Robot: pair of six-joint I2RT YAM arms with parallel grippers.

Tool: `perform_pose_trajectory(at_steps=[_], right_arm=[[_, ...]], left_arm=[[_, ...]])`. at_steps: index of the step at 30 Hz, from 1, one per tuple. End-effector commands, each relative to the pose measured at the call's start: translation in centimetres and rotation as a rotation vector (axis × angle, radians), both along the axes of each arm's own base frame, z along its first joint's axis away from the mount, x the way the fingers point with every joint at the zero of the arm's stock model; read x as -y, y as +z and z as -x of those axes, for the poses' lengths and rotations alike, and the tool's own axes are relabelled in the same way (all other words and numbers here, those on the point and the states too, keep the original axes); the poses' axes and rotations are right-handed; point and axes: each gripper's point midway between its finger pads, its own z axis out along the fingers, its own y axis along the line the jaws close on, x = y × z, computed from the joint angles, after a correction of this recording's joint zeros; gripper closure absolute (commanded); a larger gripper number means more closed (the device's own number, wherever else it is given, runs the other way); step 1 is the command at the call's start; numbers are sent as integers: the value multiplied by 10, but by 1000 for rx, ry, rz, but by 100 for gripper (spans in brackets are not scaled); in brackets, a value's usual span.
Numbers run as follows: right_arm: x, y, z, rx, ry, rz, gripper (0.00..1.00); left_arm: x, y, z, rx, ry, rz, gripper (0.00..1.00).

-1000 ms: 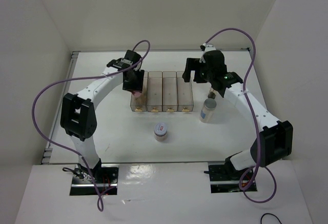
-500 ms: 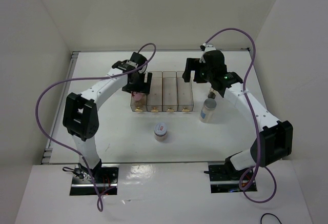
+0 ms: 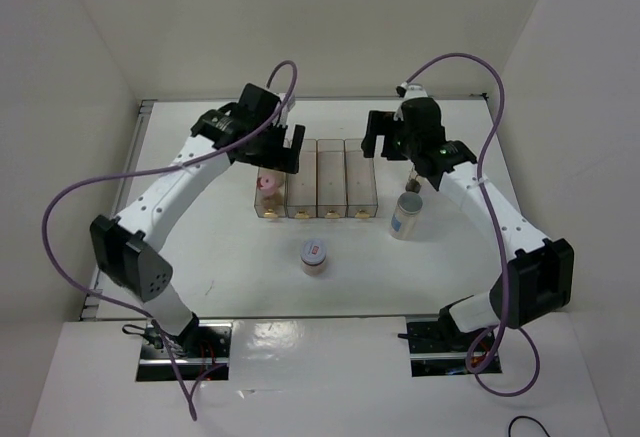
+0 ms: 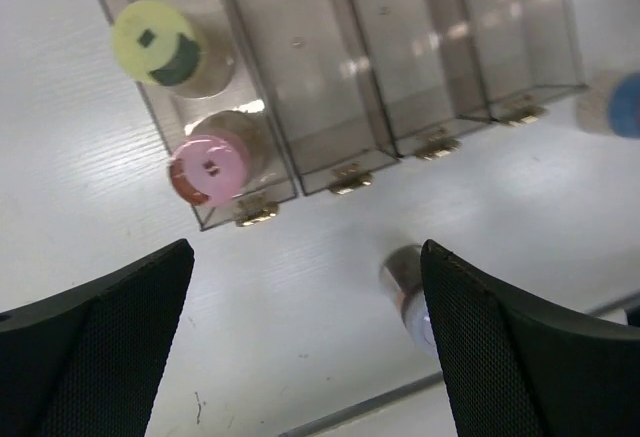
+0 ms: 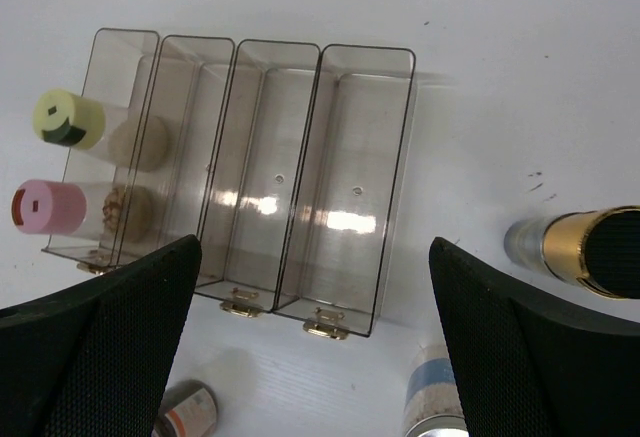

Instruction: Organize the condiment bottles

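Two jars stand in the leftmost compartment of the clear rack (image 3: 333,181): a pink-lidded jar (image 4: 209,169) at the front and a yellow-lidded jar (image 4: 155,43) behind it. My left gripper (image 4: 305,357) hangs open and empty above the rack's left end. The jar with the white-red lid (image 3: 314,254) stands in front of the rack, partly behind one left finger (image 4: 530,357). My right gripper (image 5: 315,347) is open and empty above the rack's right end. To the right of the rack stand the grey-white capped cylinder (image 3: 405,217) and the slim black-capped amber bottle (image 5: 598,247).
The other three compartments of the rack (image 5: 290,157) hold nothing. White walls close in the table on the left, back and right. Purple cables loop above both arms.
My left gripper has opened, let go of the pink-lidded jar in the leftmost compartment and lifted away from it. The right arm has barely moved.
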Motion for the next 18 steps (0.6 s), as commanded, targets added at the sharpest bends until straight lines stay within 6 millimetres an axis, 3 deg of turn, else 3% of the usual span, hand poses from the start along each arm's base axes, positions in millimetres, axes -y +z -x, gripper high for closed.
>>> perform_pose_trajectory(at_steps=[1,2,6,8,12,14,18], right_arm=[[26,33,-10,90,-124,-23,1],[31,31,-10,81,-135,-19,1],[52,49,-8,123,-188,-55,1],[61,59,-8,147,-188,-82,1],[67,102,1,257,-166,-122,1],[69,118,9,305,-161,-127,1],[87,133,18,350,-226,-105,1]], left_arm=[[20,22,36,11,-167,117,0],[29,10,50,-47,-219,166,0],[74,16,84,21,-456,306,0],[74,-6,98,-12,-478,311,0],[80,-42,104,-78,-481,208,0],[83,-50,106,-68,-489,155,0],[94,-67,113,-59,-516,57,0]])
